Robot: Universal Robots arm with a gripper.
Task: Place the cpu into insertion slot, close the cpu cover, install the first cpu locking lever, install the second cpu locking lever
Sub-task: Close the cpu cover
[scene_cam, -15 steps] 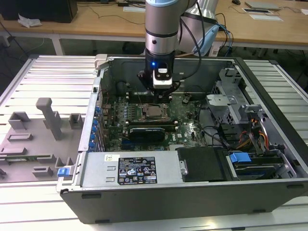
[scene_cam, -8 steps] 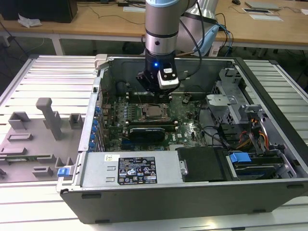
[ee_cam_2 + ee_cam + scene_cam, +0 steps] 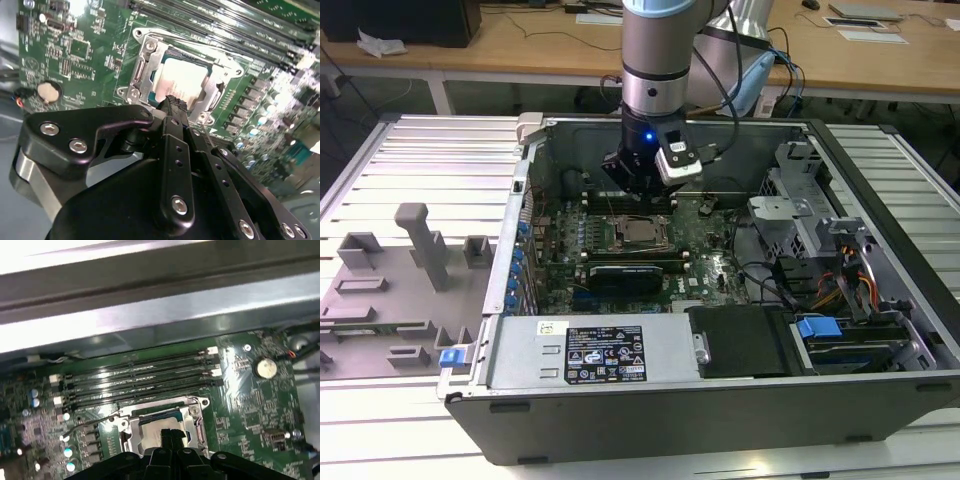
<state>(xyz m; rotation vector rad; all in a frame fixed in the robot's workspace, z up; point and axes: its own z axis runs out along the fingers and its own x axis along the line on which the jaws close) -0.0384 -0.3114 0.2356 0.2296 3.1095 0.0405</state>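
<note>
pincer [image 3: 175, 104]: fingers pressed together, nothing held, tips raised above the cpu [image 3: 181, 79]. cpu: seated flat in the slot [image 3: 617, 232] on the motherboard [image 3: 75, 50], inside the open case [image 3: 720, 400] on the table [image 3: 430, 150]. cover [image 3: 142, 67]: lies down around the cpu, whose metal top shows through its opening. one wire lever [image 3: 85, 426] appears to stand clear of the cover; whether it is latched cannot be told. memory slots [image 3: 140, 382] run just beside the slot.
</note>
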